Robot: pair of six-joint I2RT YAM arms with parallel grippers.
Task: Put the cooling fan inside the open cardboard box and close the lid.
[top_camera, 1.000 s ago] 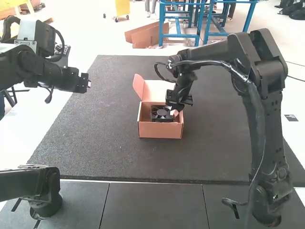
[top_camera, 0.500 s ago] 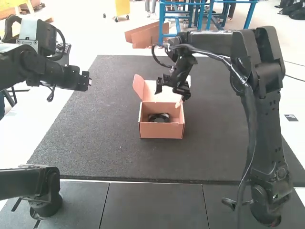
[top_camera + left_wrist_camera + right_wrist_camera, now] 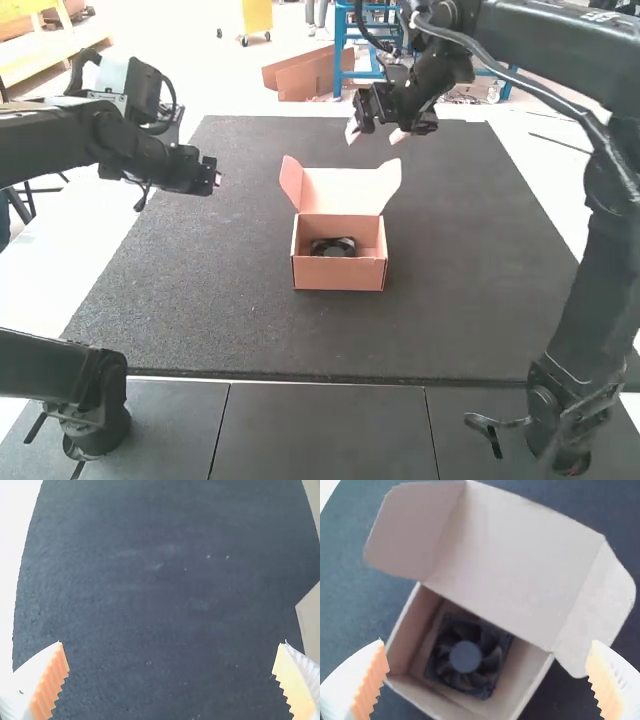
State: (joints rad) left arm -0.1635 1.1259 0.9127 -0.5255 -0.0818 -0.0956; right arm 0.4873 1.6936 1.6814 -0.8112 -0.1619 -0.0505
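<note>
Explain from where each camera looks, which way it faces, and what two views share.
High view: above and behind the arms, facing forward and down over the mat; both arms, left tool, right tool show.
Left wrist view: on the left wrist, facing the mat; own open fingers show.
Right wrist view: on the right wrist, facing down into the cardboard box; own open fingers show.
Shared: high and right wrist views show the cooling fan inside the box.

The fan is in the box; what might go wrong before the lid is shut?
The lid stands upright with side flaps spread; pushed down unevenly, a flap may catch outside the cardboard box. The box sits free on the mat, so a push from the open right gripper might slide or tip it.
</note>
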